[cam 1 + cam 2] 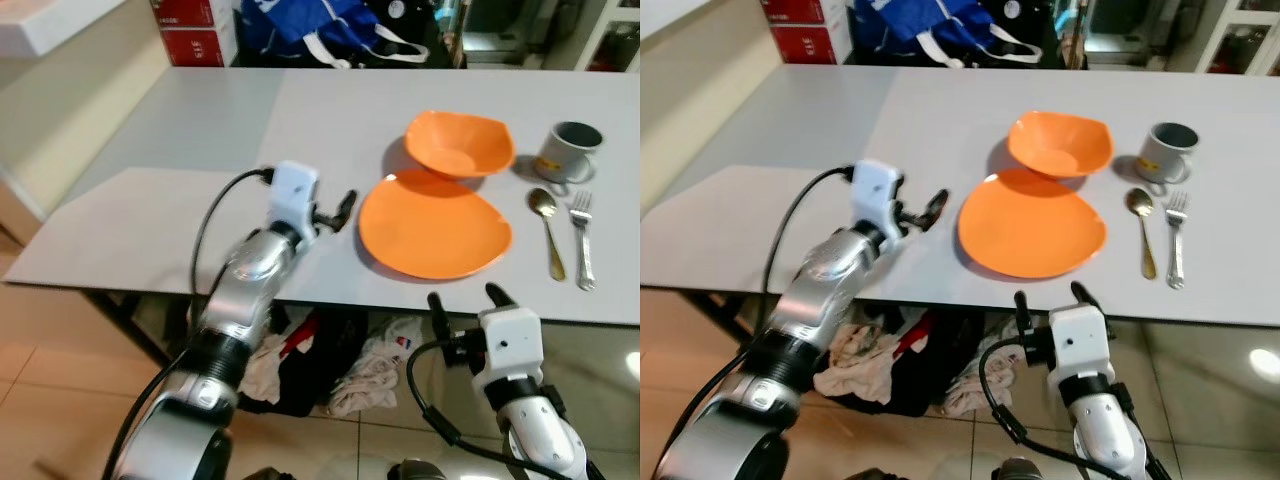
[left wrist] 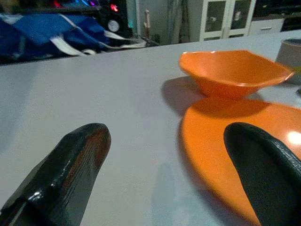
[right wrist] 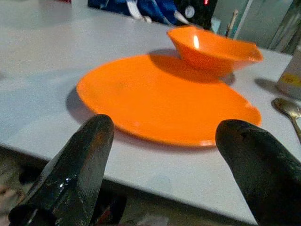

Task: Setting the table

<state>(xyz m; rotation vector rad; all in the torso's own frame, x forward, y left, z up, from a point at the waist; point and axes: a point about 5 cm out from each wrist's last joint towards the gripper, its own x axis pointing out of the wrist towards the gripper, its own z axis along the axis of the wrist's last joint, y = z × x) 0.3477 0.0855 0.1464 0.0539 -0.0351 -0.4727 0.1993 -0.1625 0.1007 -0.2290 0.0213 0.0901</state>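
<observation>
A flat orange plate lies near the front edge of the grey table. An orange bowl stands just behind it. To their right are a grey mug, a spoon and a fork side by side. My left gripper hovers low over the table just left of the plate, open and empty, its fingers pointing at the plate's rim. My right gripper sits at the table's front edge, slightly above the top, open and empty, facing the plate and the bowl.
A blue bag and red boxes sit beyond the table's far edge. A heap of clothes lies on the floor under the table. A pale counter stands at the far left. The table's left half is bare.
</observation>
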